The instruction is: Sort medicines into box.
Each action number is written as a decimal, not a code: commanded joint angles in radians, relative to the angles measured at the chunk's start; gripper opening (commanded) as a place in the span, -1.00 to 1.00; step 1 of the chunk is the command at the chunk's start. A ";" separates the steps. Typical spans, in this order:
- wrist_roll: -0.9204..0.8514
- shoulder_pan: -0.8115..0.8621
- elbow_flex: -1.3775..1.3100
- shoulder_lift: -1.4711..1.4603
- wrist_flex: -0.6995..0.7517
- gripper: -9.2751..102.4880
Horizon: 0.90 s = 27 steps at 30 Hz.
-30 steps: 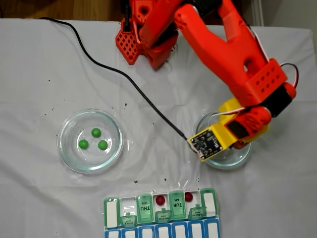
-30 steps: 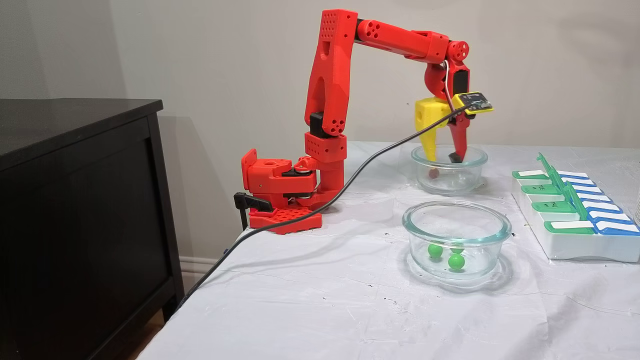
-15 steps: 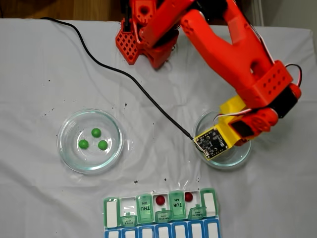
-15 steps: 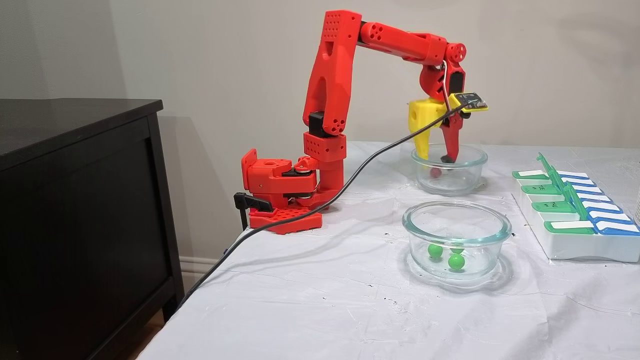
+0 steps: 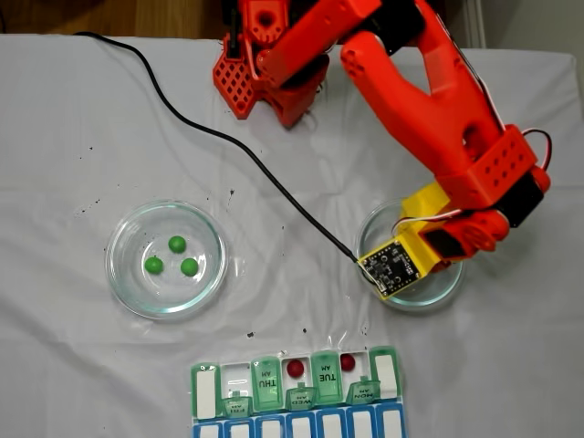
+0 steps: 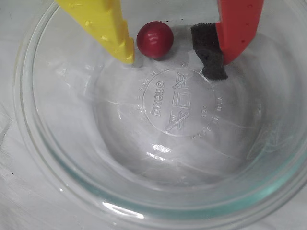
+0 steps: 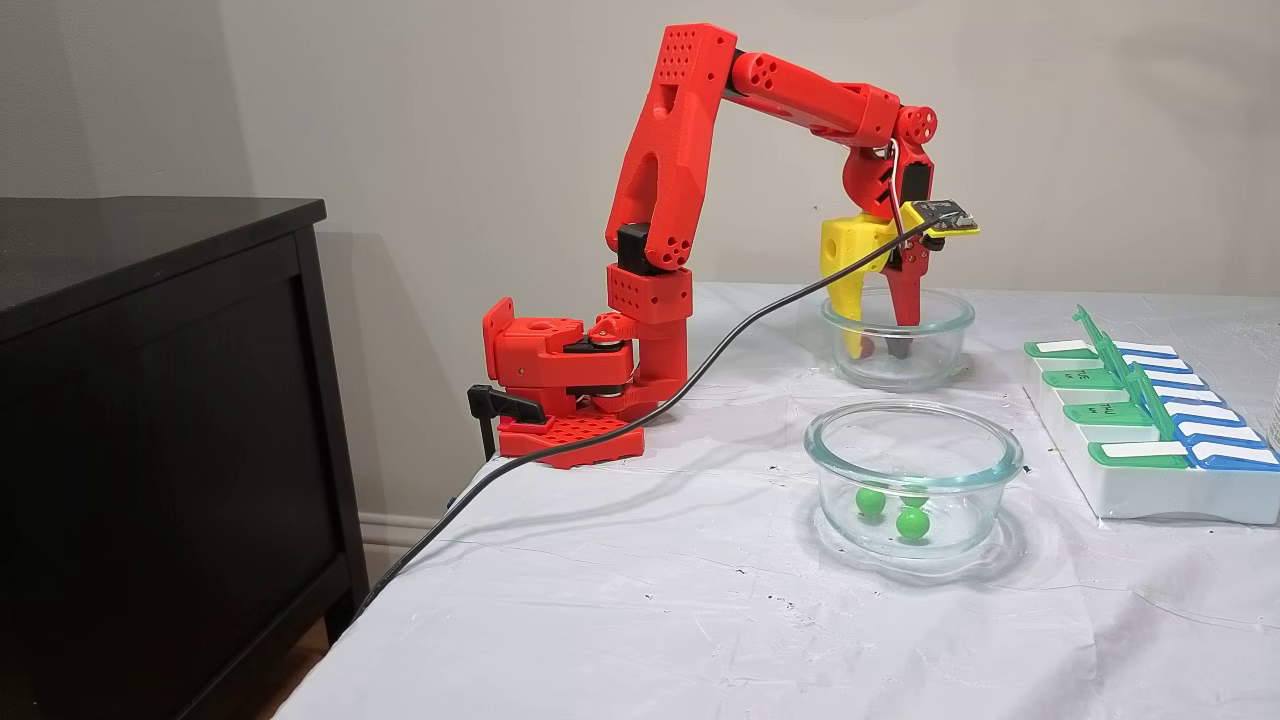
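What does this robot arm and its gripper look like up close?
The arm is bright red plastic with perforated panels. The gripper has one yellow finger and one red finger with a black pad. A black cable runs to a small circuit board.

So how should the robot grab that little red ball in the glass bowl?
Probably straight down from above, pinching the red ball across its middle. It is round and smooth, so off-centre jaws could squirt it away. The gripper is open, its yellow finger beside the ball and its red finger farther off. The glass bowl walls block any sideways approach.
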 commanded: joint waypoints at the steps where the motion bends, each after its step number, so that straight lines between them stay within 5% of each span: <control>1: -0.017 -0.032 -0.089 0.028 0.037 -0.40; 8: -0.058 -0.040 -0.244 -0.041 0.222 -0.40; 27: -0.074 -0.094 -0.259 -0.144 0.249 -0.44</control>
